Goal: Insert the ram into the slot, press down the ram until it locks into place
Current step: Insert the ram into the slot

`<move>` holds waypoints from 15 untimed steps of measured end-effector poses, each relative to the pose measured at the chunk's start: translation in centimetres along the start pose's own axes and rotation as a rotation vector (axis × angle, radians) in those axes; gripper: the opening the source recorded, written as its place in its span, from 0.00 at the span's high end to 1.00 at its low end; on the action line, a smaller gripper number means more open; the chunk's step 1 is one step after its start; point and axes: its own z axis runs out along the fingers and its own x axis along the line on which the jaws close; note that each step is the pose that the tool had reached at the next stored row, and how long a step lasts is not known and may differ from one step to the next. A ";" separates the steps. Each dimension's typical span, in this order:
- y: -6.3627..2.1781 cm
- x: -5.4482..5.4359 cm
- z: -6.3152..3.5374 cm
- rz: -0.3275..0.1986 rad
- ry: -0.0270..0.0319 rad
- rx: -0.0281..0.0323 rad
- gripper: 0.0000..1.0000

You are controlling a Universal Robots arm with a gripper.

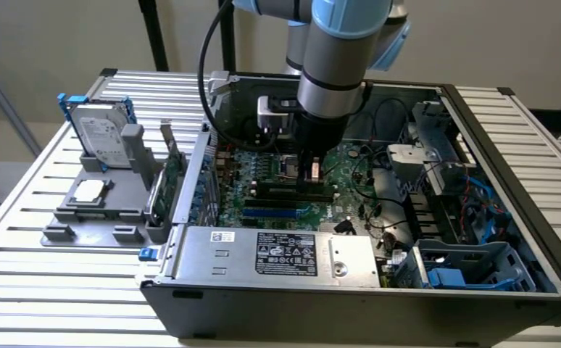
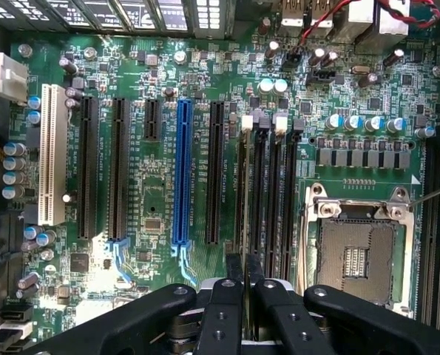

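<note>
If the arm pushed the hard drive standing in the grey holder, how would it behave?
The hard drive has a metal case, so it is probably stiff and heavy for its size. It stands on edge in the grey holder, so a sideways push might tip it, though the holder's walls likely catch it.
</note>
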 end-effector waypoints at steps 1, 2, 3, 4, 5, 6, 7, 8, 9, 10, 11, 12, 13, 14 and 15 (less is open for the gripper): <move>0.00 0.0 0.04 0.000 0.0000 0.0000 0.87; 0.00 0.0 0.08 0.000 0.0000 0.0000 0.87; -0.01 0.0 0.12 0.000 0.0000 0.0001 0.87; -0.01 0.0 0.17 0.000 0.0000 0.0001 0.87; -0.01 0.0 0.21 0.000 0.0001 0.0001 0.87; -0.01 0.0 0.23 0.000 0.0002 0.0000 0.87; -0.01 0.0 0.23 0.000 0.0002 0.0000 0.85; -0.01 0.0 0.22 0.000 0.0002 0.0000 0.85; -0.01 0.0 0.16 0.000 0.0000 0.0001 0.79; 0.01 0.0 -0.06 0.000 0.0001 0.0000 0.79; 0.03 0.0 -0.48 0.000 -0.0001 0.0002 0.79; 0.07 0.0 -0.91 0.000 0.0001 0.0000 0.79; 0.10 0.0 -1.37 0.000 0.0000 0.0001 0.79; 0.14 0.0 -1.79 0.000 0.0001 0.0000 0.79; 0.19 0.1 -2.09 0.000 0.0001 0.0000 0.79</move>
